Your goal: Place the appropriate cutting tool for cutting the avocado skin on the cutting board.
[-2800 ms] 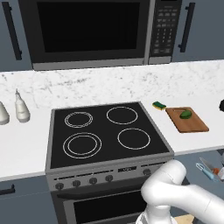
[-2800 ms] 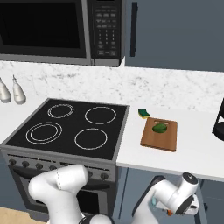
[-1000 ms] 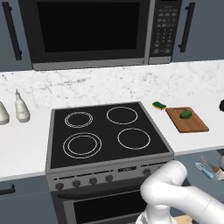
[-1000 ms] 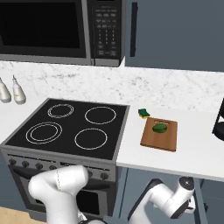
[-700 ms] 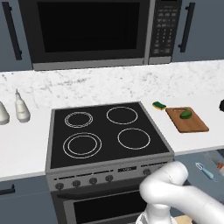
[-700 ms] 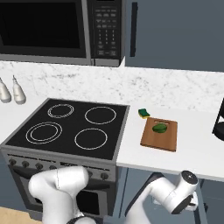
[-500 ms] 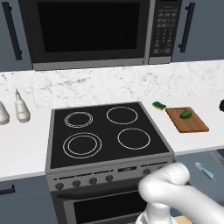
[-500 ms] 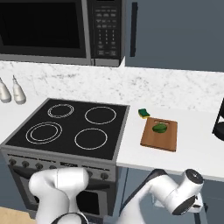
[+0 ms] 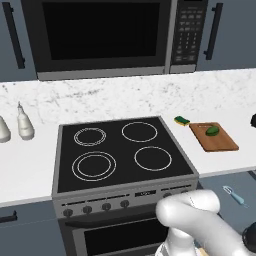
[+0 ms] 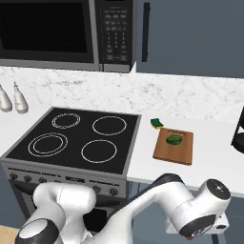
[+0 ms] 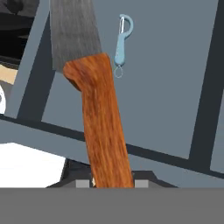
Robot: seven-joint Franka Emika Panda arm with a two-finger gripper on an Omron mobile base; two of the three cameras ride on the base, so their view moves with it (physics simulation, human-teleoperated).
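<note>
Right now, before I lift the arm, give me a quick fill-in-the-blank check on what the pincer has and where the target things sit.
1. The pincer is shut on the ____ of the knife.
2. The avocado lies on the ____.
3. The green-and-yellow sponge sits on the counter between the cutting board and the ____.
4. In the hand view, the light-blue peeler lies beside the knife's ____.

Missing words: handle; cutting board; stove; blade

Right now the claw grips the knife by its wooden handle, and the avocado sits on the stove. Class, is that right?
One thing is wrong. The avocado sits on the cutting board, as the left base view shows. The claw does grip the knife by its handle.
</note>
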